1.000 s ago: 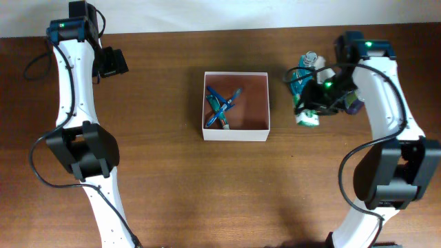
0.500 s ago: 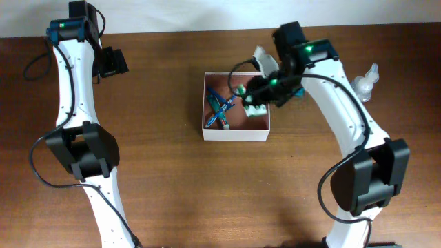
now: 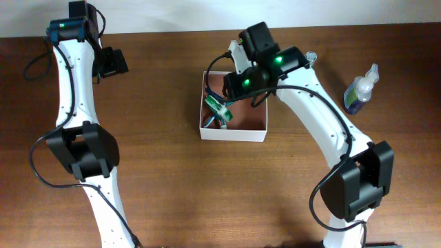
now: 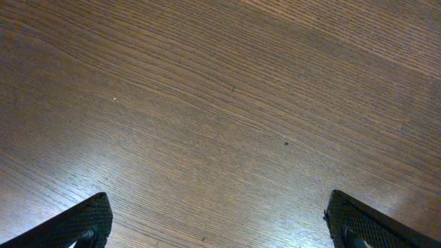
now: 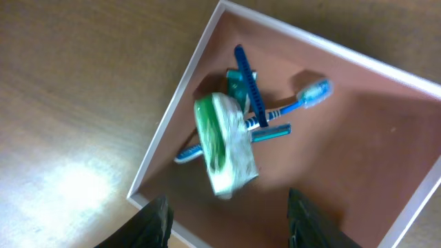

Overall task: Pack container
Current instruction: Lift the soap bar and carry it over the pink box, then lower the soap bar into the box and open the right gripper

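Hovering above the container (image 3: 234, 132) mid-scene, the right gripper (image 5: 231, 220) had its fingers parted, nothing between them; the green-and-white tube (image 5: 224, 148) sat beyond them over a blue toothbrush (image 5: 311, 91), seemingly released for packing. Only the wrist view showed that gap; overhead, the arm hid it. The left gripper (image 4: 217, 224) stood spread wide, idle above the table (image 4: 227, 103)

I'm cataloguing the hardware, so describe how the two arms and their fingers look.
Both the left arm and the right arm have glossy white link shells joined by bulky black joint housings. Thin black cables loop loosely alongside them. A small green light glows near each wrist. The fingers are black with a fine gridded texture.
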`<state>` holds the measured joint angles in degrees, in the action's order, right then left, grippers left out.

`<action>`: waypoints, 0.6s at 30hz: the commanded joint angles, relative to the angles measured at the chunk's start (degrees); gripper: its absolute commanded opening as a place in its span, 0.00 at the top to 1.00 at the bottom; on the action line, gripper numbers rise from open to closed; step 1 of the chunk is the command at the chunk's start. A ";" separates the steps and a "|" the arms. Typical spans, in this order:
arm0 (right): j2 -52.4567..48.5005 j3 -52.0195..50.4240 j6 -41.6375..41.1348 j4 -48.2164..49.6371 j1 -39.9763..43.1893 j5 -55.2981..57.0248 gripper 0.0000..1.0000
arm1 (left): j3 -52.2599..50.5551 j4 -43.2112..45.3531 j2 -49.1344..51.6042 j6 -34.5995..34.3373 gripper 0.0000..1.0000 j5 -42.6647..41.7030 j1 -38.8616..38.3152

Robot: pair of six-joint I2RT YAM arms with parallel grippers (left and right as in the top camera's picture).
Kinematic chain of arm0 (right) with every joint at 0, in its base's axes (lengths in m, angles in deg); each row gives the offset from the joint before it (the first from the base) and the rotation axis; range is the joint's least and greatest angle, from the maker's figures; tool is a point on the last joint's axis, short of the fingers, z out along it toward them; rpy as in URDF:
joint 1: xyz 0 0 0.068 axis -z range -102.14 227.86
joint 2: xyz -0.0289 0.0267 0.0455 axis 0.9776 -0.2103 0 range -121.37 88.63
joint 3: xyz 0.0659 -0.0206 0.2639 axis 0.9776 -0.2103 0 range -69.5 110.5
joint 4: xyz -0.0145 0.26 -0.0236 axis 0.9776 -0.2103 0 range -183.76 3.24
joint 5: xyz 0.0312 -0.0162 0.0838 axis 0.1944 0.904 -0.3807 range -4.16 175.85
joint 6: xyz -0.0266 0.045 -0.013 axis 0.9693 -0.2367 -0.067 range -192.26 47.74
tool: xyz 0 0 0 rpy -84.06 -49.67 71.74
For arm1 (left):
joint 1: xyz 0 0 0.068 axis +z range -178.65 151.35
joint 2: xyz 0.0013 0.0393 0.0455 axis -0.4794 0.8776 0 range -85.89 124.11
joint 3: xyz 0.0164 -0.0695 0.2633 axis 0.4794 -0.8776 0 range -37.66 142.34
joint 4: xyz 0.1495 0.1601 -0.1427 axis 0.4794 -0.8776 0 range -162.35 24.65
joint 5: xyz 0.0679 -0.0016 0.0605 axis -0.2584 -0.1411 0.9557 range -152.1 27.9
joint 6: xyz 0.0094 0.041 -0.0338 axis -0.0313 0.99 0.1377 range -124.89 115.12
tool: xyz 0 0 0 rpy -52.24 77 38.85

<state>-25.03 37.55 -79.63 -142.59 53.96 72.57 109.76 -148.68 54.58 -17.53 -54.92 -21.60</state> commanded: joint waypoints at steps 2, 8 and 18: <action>-1.79 0.96 -2.73 1.70 -0.33 5.97 0.54 | -0.28 -0.02 -0.98 0.31 0.01 0.63 0.26; -1.90 0.96 -3.67 2.14 0.90 6.69 0.54 | -0.28 -0.02 -0.98 0.31 0.01 0.63 0.24; -2.19 0.50 -3.69 1.38 1.20 6.45 0.53 | -0.28 -0.02 -0.98 0.31 0.01 0.63 0.24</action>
<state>-26.45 37.55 -82.82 -141.06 54.95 78.34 109.76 -148.68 54.58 -17.53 -54.92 -21.60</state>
